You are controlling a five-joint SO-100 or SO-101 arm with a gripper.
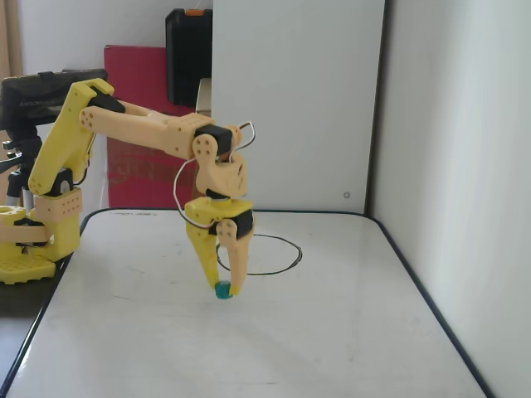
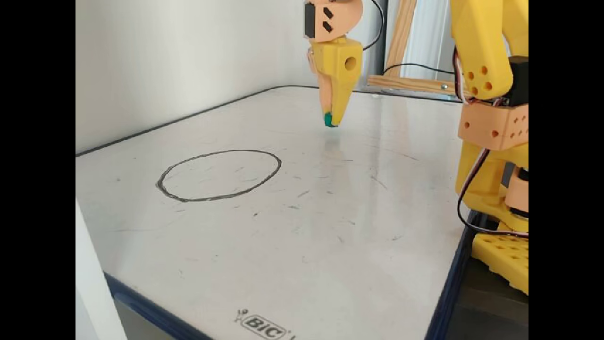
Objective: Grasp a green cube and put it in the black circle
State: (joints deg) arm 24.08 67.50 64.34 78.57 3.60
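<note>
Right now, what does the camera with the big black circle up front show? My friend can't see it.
A yellow robot arm's tool pinches a tiny green cube at its tips, lifted just above a scuffed whiteboard. The black circle, drawn on the board to the left and nearer the camera, is empty.

- You see the green cube (image 2: 328, 119) only as a sliver in a fixed view; the fingers (image 2: 339, 101) closed around it cover the rest. Any mark on it is too small to tell.
- The black circle (image 1: 286, 264) is in full sight in a fixed view; the gripper covers none of it.
- The arm (image 2: 488, 94) is cut off by the picture's top and right edges, well right of the circle.
- The whiteboard (image 2: 330, 245) runs off the bottom edge, below the circle.
</note>
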